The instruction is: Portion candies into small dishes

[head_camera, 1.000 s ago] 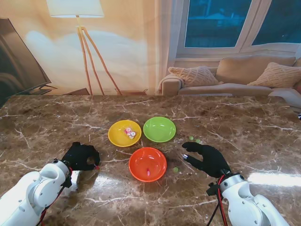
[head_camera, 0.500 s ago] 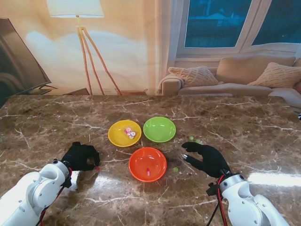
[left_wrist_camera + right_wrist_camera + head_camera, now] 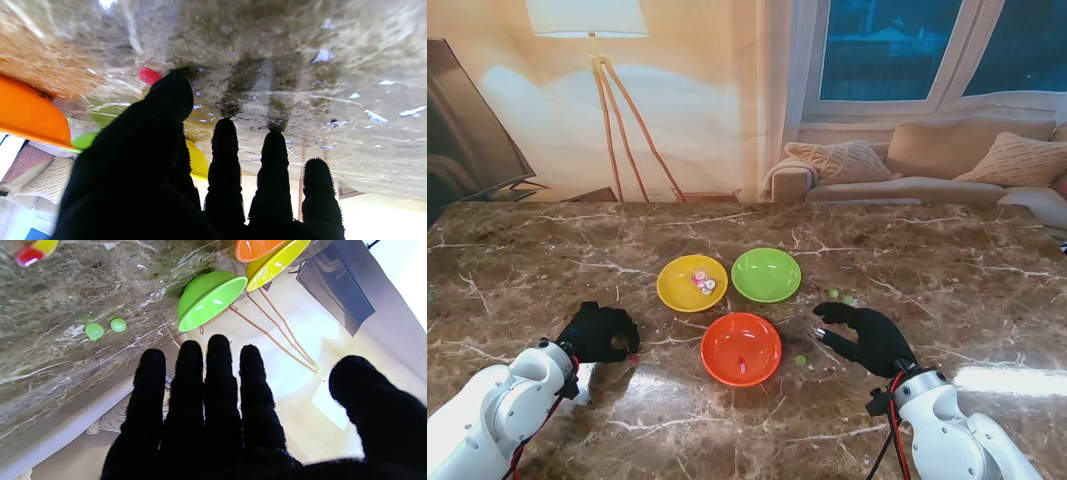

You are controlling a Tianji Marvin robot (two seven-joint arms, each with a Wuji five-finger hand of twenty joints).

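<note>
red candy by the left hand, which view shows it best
The left wrist view: the red candy is large there, at the left hand's thumb tip on the marble. The stand view shows only a tiny red speck beside that hand. The right wrist view doesn't show it.

The stand camera is looking down from above the shoulders onto the marble table [image 3: 947,260], taking in the orange dish [image 3: 741,348] at mid-distance. Each wrist camera is peering along its fingers, close to the tabletop and upside down, both catching that orange dish [image 3: 28,115] [image 3: 255,249].
</note>
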